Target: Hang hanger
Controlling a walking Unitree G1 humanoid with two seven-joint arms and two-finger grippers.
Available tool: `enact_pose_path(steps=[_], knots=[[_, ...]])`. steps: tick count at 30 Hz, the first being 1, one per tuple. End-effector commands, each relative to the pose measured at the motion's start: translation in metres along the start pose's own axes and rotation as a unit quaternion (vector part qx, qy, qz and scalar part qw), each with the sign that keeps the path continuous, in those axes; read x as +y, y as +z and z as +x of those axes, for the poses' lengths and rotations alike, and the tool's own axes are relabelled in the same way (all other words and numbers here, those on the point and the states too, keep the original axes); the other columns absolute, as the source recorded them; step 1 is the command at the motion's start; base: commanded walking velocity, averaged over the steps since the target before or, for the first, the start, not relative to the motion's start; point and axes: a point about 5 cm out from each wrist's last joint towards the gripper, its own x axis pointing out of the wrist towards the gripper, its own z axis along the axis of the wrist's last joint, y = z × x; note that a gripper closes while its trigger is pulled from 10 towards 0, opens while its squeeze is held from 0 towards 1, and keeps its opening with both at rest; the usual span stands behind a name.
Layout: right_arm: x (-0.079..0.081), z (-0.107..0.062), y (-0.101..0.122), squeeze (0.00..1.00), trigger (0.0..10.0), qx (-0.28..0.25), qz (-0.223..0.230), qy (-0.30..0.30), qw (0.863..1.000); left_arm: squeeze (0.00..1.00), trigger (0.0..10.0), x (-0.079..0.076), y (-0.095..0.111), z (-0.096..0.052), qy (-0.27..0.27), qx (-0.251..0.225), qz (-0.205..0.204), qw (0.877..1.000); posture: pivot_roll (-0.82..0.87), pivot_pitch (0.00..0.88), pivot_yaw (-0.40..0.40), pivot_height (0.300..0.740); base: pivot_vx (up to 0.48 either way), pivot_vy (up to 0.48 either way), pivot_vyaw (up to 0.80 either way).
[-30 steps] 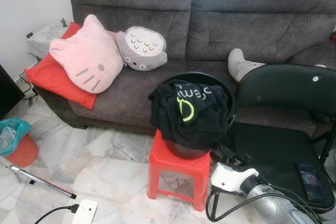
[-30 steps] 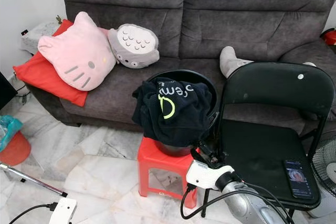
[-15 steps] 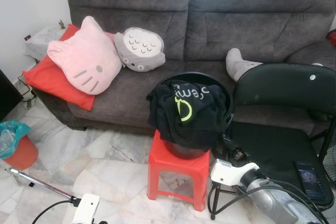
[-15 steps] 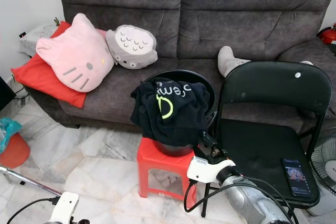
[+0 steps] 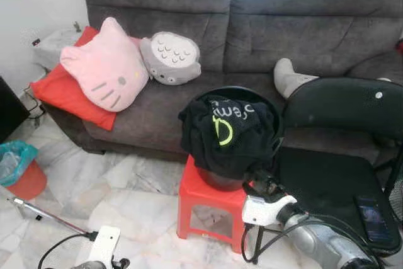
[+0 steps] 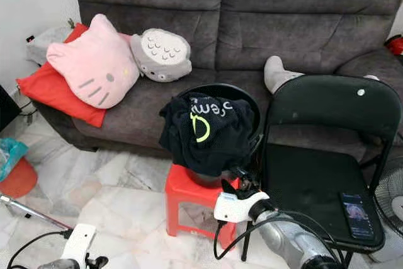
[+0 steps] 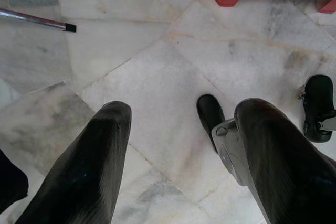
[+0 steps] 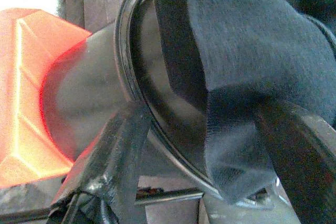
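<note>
A black garment [image 5: 227,133] with a yellow-green print lies heaped over a black basin [image 5: 239,91] that stands on a red plastic stool [image 5: 201,196]. My right gripper [image 5: 261,184] is at the basin's lower right side, just above the stool top. In the right wrist view the right gripper [image 8: 210,145] is open, with the basin's rim [image 8: 131,82] and a hanging fold of the garment [image 8: 236,77] between its fingers [image 8: 121,150]. My left gripper [image 7: 184,108] hangs open over the marble floor, holding nothing. I cannot make out a hanger.
A black folding chair [image 5: 340,111] with a phone [image 5: 373,213] on its seat stands right of the stool. Behind is a grey sofa [image 5: 283,29] with cushions [image 5: 107,67] and a grey plush object partly hidden by the chair. A red bucket [image 5: 19,181] and a metal pole [image 5: 50,217] are at the left.
My right gripper has moved left and closer to the basin, from beside the chair's edge to the basin's lower side. The camera has shifted slightly.
</note>
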Motion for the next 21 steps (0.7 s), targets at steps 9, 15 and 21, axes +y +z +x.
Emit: enact_pose_path(steps=[9,15,21], knots=[[-0.016,0.012,0.006,0.0,10.0,-0.024,-0.019,-0.033,0.999,0.0,10.0,0.005,0.006,0.0,0.004,-0.008,0.005,1.0,0.01,0.0,0.005,0.74,0.0,0.0,0.0],[-0.027,0.009,0.002,0.0,10.0,-0.018,-0.018,-0.061,0.998,0.0,10.0,0.007,0.01,-0.001,0.005,-0.014,0.004,1.0,0.0,0.0,-0.005,0.74,0.0,0.0,0.0],[-0.044,0.0,-0.002,0.0,10.0,-0.018,-0.023,-0.092,0.995,0.0,10.0,0.01,0.013,-0.001,0.0,-0.018,0.012,1.0,-0.07,0.0,0.021,0.74,0.0,0.0,0.0]])
